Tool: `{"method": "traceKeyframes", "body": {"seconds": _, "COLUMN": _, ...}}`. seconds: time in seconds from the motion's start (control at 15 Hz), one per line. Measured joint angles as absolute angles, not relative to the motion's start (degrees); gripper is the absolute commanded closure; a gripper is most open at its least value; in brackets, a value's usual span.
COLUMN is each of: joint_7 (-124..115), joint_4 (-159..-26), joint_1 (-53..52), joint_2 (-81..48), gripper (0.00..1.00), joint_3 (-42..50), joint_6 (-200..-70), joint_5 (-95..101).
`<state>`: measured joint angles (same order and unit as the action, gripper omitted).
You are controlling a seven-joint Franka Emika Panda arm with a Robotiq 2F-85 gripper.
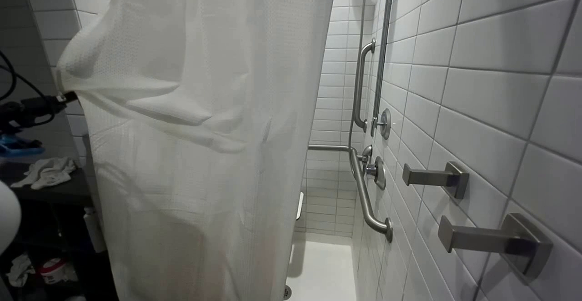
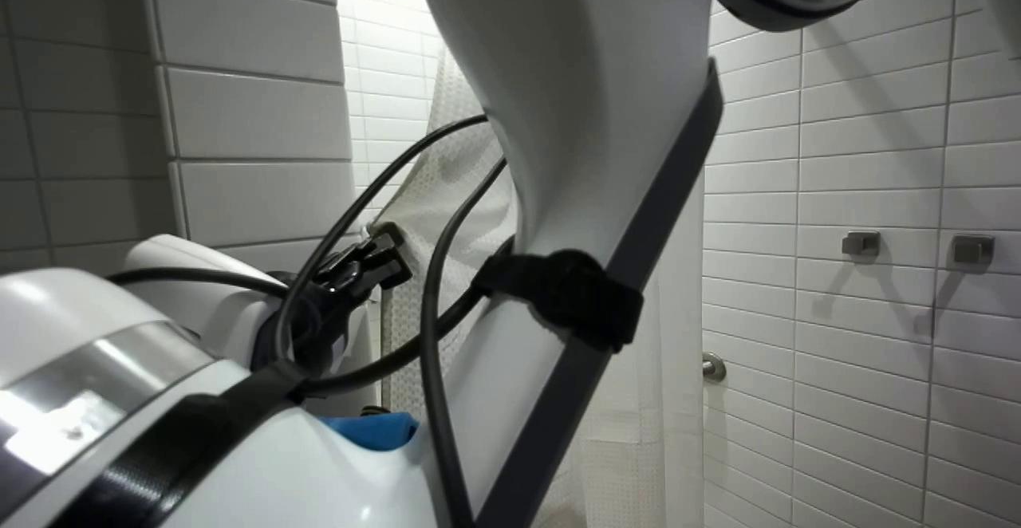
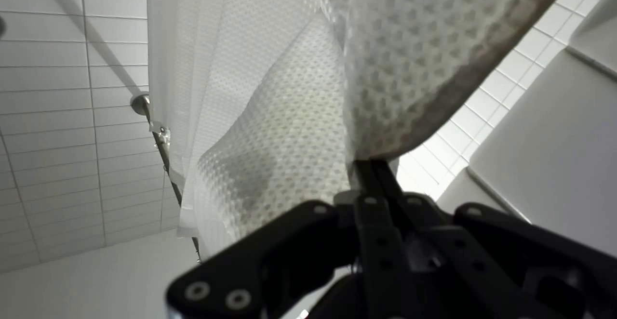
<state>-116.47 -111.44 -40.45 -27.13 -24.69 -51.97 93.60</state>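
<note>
1. Wrist view: the gripper [image 3: 374, 166] has its jaws clenched on the edge of a white, waffle-textured shower curtain [image 3: 289, 131], the two dark fingertips [image 3: 362, 172] close together where the fabric gathers.
2. From that pinch, the curtain's shaded border runs toward the upper right of the wrist view, with soft folds spread across the middle.
3. In an exterior view, the curtain [image 1: 204, 178] shows broadly: its left edge bulges out to the gripper, and creases fan across the cloth from there.
4. In an exterior view, the white arm [image 2: 574, 113] and black cables [image 2: 431, 329] cover much of the curtain.
5. Only the wrist view shows the curtain rod [image 3: 172, 179], which meets the tiled wall [image 3: 53, 174] at a round flange [image 3: 140, 103].
6. Two square metal hooks [image 1: 482, 239] appear in both exterior views.
7. In an exterior view, a bent grab bar [image 1: 362, 191] hangs above the white shower floor [image 1: 325, 269]; at left, a crumpled cloth [image 1: 47, 173] lies on a dark shelf [image 1: 77, 189].
</note>
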Motion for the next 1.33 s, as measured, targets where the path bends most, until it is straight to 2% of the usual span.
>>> {"method": "traceKeyframes", "body": {"seconds": 0.27, "joint_7": -116.42, "joint_4": -110.96, "joint_1": -40.45, "joint_2": -27.18, "gripper": 0.99, "joint_3": -24.37, "joint_6": -51.97, "joint_5": 93.62}}
{"method": "traceKeyframes", "body": {"seconds": 0.33, "joint_7": -116.41, "joint_4": -110.84, "joint_1": -40.45, "joint_2": -27.2, "gripper": 0.73, "joint_3": -24.33, "joint_6": -51.97, "joint_5": 93.62}}
{"method": "traceKeyframes", "body": {"seconds": 0.4, "joint_7": -116.42, "joint_4": -110.72, "joint_1": -40.45, "joint_2": -27.21, "gripper": 0.72, "joint_3": -24.29, "joint_6": -51.97, "joint_5": 93.62}}
{"method": "traceKeyframes", "body": {"seconds": 0.53, "joint_7": -116.43, "joint_4": -110.36, "joint_1": -40.45, "joint_2": -27.21, "gripper": 0.62, "joint_3": -24.25, "joint_6": -51.91, "joint_5": 93.83}}
{"method": "traceKeyframes", "body": {"seconds": 1.13, "joint_7": -116.56, "joint_4": -109.26, "joint_1": -40.88, "joint_2": -27.3, "gripper": 0.0, "joint_3": -24.25, "joint_6": -51.23, "joint_5": 94.35}}
{"method": "traceKeyframes", "body": {"seconds": 1.33, "joint_7": -116.73, "joint_4": -108.95, "joint_1": -40.88, "joint_2": -27.3, "gripper": 0.0, "joint_3": -24.24, "joint_6": -51.1, "joint_5": 94.35}}
